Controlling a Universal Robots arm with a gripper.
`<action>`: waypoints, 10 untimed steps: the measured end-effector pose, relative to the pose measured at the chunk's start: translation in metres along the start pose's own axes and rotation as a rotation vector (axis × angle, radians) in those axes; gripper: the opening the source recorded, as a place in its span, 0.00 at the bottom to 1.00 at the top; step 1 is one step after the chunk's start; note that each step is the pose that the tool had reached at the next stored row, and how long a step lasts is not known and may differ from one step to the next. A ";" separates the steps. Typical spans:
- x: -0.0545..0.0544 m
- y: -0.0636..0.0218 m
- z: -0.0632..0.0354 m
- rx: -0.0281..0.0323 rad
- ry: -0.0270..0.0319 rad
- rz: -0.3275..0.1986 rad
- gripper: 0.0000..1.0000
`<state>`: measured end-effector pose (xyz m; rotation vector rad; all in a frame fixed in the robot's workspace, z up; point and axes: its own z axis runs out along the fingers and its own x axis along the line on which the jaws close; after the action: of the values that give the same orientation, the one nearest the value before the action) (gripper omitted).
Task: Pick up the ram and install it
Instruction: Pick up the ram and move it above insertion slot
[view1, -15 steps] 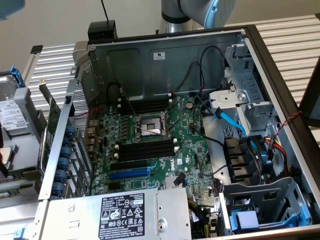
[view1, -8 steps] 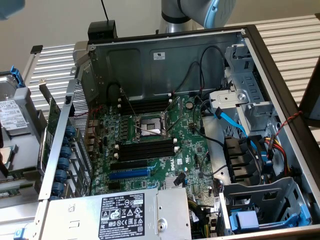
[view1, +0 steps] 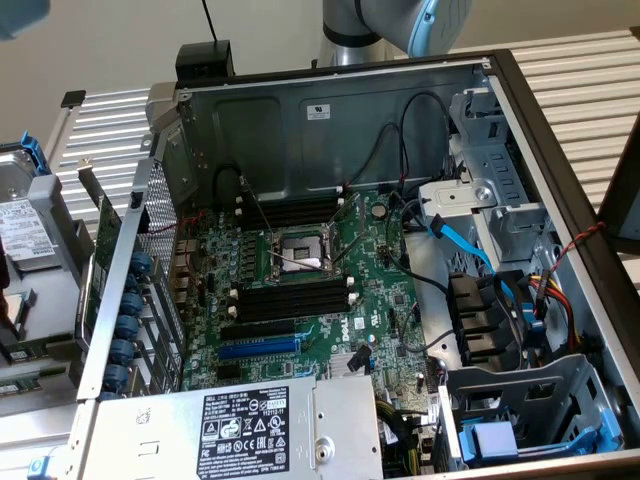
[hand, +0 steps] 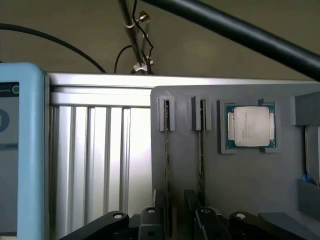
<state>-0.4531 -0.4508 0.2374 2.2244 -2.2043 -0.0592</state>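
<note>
While the ram (hand: 166, 165) stands edge-on in the grey holder (hand: 250, 190), I'm at the pick-up approach.
My gripper (hand: 176, 222) hangs close over it, lifting nothing that I can see; released or clenched, I cannot tell. A second stick (hand: 201, 160) stands just beside. Given that neighbour, I judge the grasp calls for centring squarely on the thin edge. The motherboard's black slots (view1: 295, 303) lie bare.

Down low, the gripper (hand: 175, 222) hangs over a grey holder (hand: 250, 180). The ram (hand: 166, 150) and a second stick (hand: 201, 150) stand edge-on in its slots, beside a processor chip (hand: 249, 126). A ribbed aluminium table (hand: 100, 160) lies alongside.
</note>
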 end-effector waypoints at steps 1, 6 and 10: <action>0.000 0.0000 0.0000 0.0000 0.0000 0.000 0.31; 0.000 -0.0001 0.0023 0.0001 0.0039 0.000 0.31; 0.001 -0.0001 0.0069 -0.0002 0.0096 0.000 0.31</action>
<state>-0.4531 -0.4516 0.2305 2.2199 -2.1994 -0.0487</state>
